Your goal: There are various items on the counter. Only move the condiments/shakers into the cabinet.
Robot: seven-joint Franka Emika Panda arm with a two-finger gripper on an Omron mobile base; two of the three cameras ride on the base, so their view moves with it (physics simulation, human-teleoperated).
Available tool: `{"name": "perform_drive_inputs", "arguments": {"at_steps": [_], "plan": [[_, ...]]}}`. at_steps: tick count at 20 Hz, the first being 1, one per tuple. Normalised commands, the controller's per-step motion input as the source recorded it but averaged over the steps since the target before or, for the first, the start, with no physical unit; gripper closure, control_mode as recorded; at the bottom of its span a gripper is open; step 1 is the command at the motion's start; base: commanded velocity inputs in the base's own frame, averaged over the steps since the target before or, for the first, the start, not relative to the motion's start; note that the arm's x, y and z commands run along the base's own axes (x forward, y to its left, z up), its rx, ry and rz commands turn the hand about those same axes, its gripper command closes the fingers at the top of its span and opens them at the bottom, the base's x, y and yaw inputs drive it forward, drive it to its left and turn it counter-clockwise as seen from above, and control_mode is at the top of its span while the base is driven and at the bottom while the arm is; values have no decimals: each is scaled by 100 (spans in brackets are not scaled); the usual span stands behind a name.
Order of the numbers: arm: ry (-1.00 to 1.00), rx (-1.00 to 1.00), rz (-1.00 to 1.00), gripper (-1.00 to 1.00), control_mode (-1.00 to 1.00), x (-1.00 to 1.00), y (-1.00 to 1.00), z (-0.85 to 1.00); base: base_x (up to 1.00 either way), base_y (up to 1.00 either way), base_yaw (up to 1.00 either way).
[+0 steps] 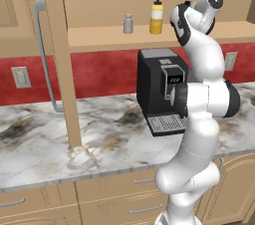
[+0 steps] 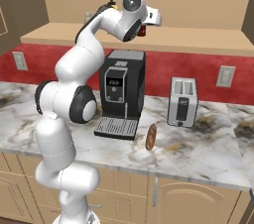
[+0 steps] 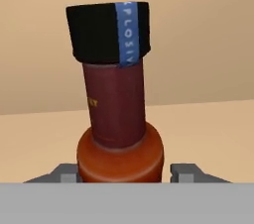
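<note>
Two condiments stand upright on the cabinet [image 1: 99, 37] shelf to the left of the hand. The grey shaker [image 1: 128, 24] is the farther one. The yellow squeeze bottle [image 1: 156, 16] is nearer the hand, and the two are a little apart. Farther left still, the open cabinet door hangs over the table [image 1: 99, 139] with its long grey bar handle [image 1: 42, 55] facing outward.

The hand [image 2: 144, 27] is raised to shelf height and reaches in over the shelf board. The dark red sauce bottle [image 3: 116, 109] is right in front of it, upright, with its black cap [image 3: 106, 32] on top and a blue strip down the cap. In the hand view the bottle's wide lower body sits between the two fingertips [image 3: 67, 172]. One fingertip lies against the bottle's outline, and the other shows a thin sliver of gap. I cannot tell whether the hand grips the bottle or has let go. The foot of the bottle is hidden, so I cannot tell whether it rests on the shelf either.

Below the hand, the black coffee machine [image 2: 121, 86] stands on the table against the red wall. Below and to the right, the brown bread loaf [image 2: 151, 137] lies on the marble. The silver toaster [image 2: 182, 101] stands just beyond it, farther right.
</note>
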Motion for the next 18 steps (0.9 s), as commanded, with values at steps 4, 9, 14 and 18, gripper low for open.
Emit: {"name": "perform_drive_inputs", "arguments": {"at_steps": [4,9,14,18], "plan": [[-3,0,0,-100,-100,0,0,0,0,0,0],[-5,0,0,-100,-100,-16,0,0,0,0,0],[-13,0,0,-100,-100,-89,0,0,0,0,0],[-18,0,0,-100,-100,-100,0,0,0,0,0]]}}
